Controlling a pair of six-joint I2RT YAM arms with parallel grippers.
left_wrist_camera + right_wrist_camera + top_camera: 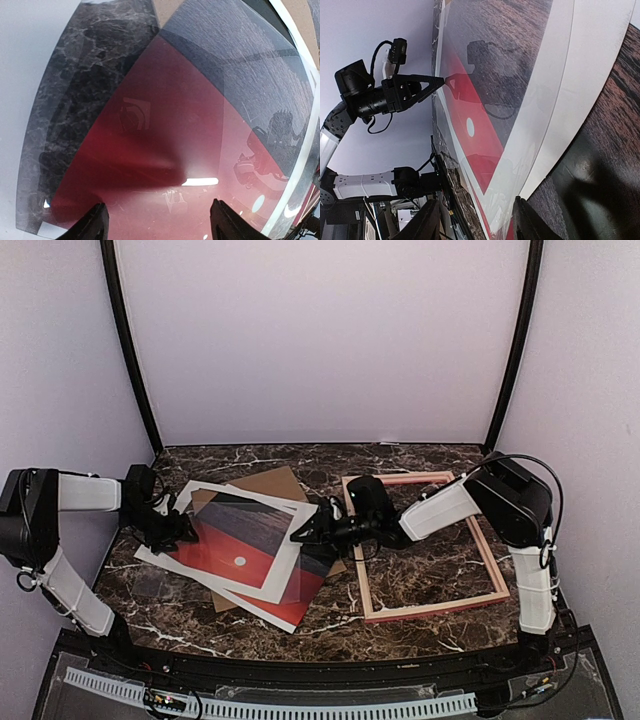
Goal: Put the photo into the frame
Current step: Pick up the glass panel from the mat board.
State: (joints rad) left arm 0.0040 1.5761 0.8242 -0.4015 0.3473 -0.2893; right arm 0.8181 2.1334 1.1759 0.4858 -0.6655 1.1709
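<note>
The photo (240,535), a red sunset print with a small white sun and a wide white border, lies tilted on the table's left half. In the left wrist view its glossy red face (165,140) takes up the middle and lower part. My left gripper (188,530) sits at the photo's left edge, fingers wide apart over the print (161,225). My right gripper (300,533) is at the photo's right edge. The white border (555,100) runs between its spread fingers (477,220). The frame (435,607), thin pink wood, lies flat on the right.
A brown cardboard board (272,483) sticks out behind the photo. A second red sheet with a white border (295,592) lies under the photo's near side. The marble table (430,560) shows through the frame. The left arm (380,97) shows in the right wrist view.
</note>
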